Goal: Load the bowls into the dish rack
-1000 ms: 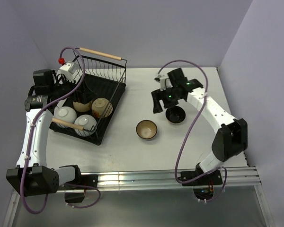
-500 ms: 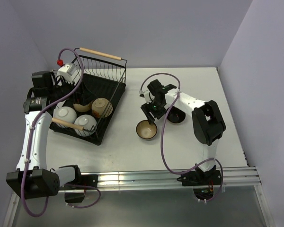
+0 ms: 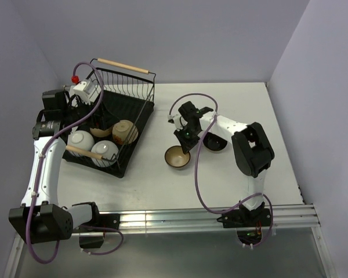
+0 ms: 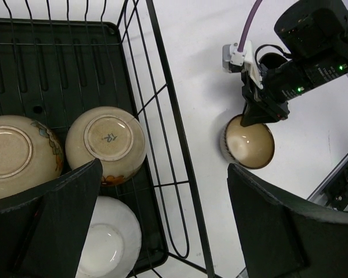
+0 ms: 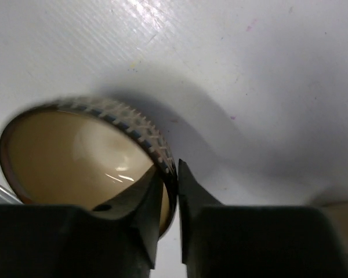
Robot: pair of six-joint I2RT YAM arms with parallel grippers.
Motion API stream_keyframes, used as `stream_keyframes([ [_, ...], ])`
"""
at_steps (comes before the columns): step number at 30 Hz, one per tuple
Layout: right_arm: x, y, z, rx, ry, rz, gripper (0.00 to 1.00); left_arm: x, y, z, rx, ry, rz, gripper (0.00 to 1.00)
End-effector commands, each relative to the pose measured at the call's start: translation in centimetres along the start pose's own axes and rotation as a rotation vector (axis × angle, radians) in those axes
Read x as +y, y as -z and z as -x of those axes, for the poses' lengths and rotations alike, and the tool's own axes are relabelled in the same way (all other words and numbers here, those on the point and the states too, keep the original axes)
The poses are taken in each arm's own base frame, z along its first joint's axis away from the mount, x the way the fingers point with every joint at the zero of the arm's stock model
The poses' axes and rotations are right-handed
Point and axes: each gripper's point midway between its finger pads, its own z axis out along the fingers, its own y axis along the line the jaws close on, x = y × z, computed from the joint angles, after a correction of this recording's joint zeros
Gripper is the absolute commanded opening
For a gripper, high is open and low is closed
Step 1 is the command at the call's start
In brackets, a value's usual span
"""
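Observation:
The black wire dish rack [image 3: 140,87] stands at the left and holds two white bowls [image 3: 80,139] [image 3: 104,149] and two cream bowls [image 3: 124,131] [image 4: 107,142]. The brown bowl [image 3: 177,157] with its tan inside sits on the table right of the rack. My right gripper [image 5: 175,174] is shut on its far rim, one finger inside and one outside. The glossy black bowl [image 3: 216,143] lies just right of that gripper. My left gripper [image 4: 162,174] hangs open above the rack, holding nothing.
The rack's wire side [image 4: 168,98] rises between its bowls and the brown bowl [image 4: 250,142]. Wooden rod handles [image 3: 123,65] run along the rack's far and near ends. The right arm's purple cable [image 3: 196,174] loops over the table. Walls close in behind and on both sides.
My right gripper swung left from the black bowl to the brown bowl and shut on its rim; the bowl shifted slightly left. The left arm barely moved.

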Motion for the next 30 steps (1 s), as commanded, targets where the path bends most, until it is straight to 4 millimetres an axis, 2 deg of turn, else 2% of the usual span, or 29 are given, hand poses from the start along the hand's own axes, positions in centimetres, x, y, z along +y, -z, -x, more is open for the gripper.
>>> stream_keyframes([
  [1, 0.6, 0.5, 1.6, -0.068, 0.023, 0.019, 0.14, -0.3, 0.3, 1.8, -0.056, -0.045, -0.009, 0.93],
  [3, 1.1, 1.7, 2.4, -0.113, 0.025, 0.030, 0.00, -0.3, 0.3, 2.0, -0.067, -0.056, -0.007, 0.92],
  [7, 2.5, 5.1, 5.1, -0.241, 0.037, 0.053, 0.00, -0.7, 0.7, 3.4, -0.111, -0.058, 0.000, 0.92],
  [12, 3.6, 11.8, 9.5, -0.461, 0.049, 0.044, 0.00, -1.6, 0.8, 5.3, -0.125, -0.066, -0.036, 0.93],
  [13, 3.7, 13.6, 11.0, -0.520, 0.045, 0.041, 0.00, -2.0, 0.7, 5.9, -0.129, -0.055, -0.057, 0.93],
  [16, 4.1, 17.3, 13.3, -0.639, 0.039, 0.036, 0.00, -3.7, 0.1, 6.6, -0.136, -0.023, -0.111, 0.95],
  [17, 4.3, 19.2, 14.4, -0.703, 0.024, 0.037, 0.00, -5.0, -0.2, 7.0, -0.145, -0.011, -0.147, 0.96],
  [18, 4.3, 20.0, 14.9, -0.731, 0.020, 0.040, 0.00, -5.4, -0.3, 7.2, -0.151, -0.001, -0.162, 0.97],
  [21, 4.6, 23.2, 16.6, -0.840, 0.004, 0.067, 0.00, -8.3, -1.4, 7.5, -0.162, 0.011, -0.249, 0.99],
  [25, 5.0, 26.5, 18.5, -0.954, -0.005, 0.104, 0.00, -10.0, -2.7, 8.1, -0.175, 0.140, -0.307, 0.99],
  [27, 5.3, 27.6, 19.1, -0.983, -0.011, 0.116, 0.00, -10.5, -3.4, 8.3, -0.169, 0.186, -0.330, 0.99],
  [30, 5.9, 28.2, 19.5, -0.993, -0.014, 0.148, 0.00, -11.2, -4.2, 8.3, -0.161, 0.211, -0.344, 0.99],
])
